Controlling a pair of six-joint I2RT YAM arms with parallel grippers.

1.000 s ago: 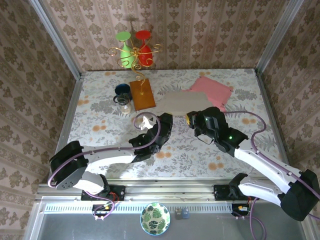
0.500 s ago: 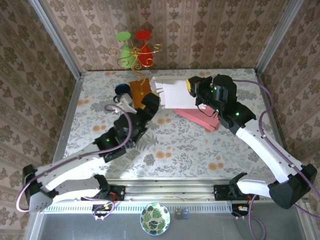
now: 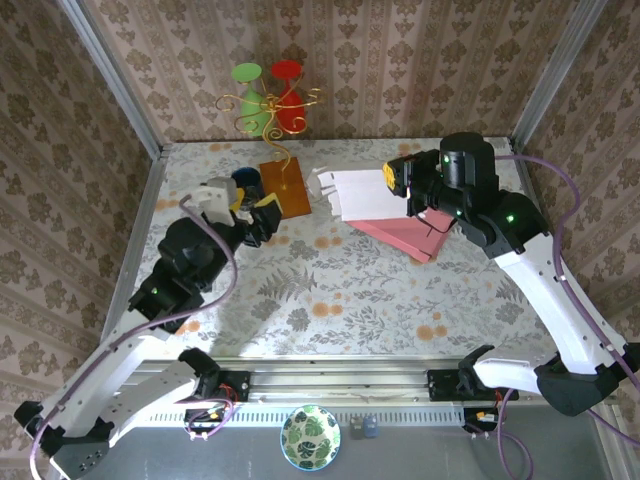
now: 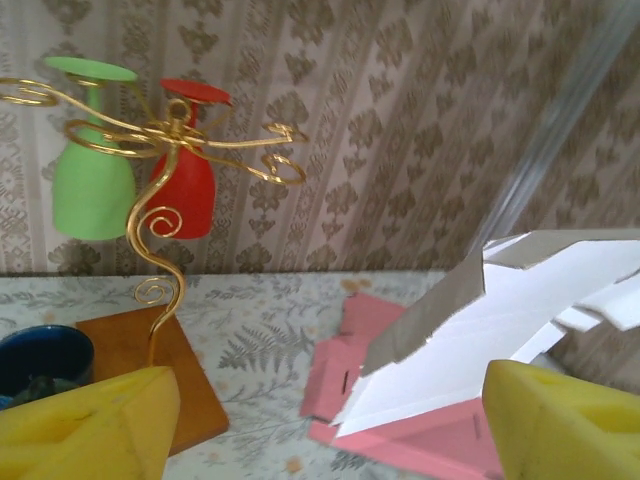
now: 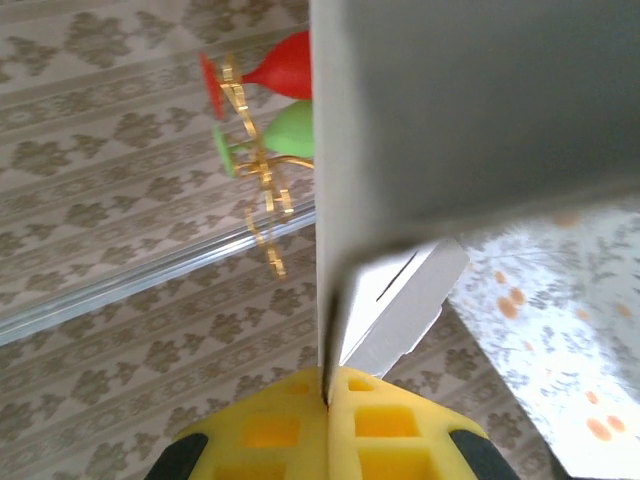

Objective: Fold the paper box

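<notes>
Left jaws backed off paper box (image 3: 358,193), apart, right jaws clamped on it, pink sheet (image 3: 405,238) part hidden

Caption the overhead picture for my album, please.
Right gripper holds the white box over a pink sheet; left gripper open nearby.

L arm (image 3: 185,265) & R arm (image 3: 545,275) are both wearing white link shells w/ black rounded joint housings. Purple cables (image 3: 232,265) are looping along each arm, at left & right of the top view. A green LED (image 3: 511,212) is glowing on the R arm's black wrist, upper right. Black bases (image 3: 215,382) are showing at bottom. L gripper (image 4: 320,430) & R gripper (image 5: 328,425) are carrying yellow foam pads (image 5: 385,425) w/ square recesses, on black finger bodies.
</notes>
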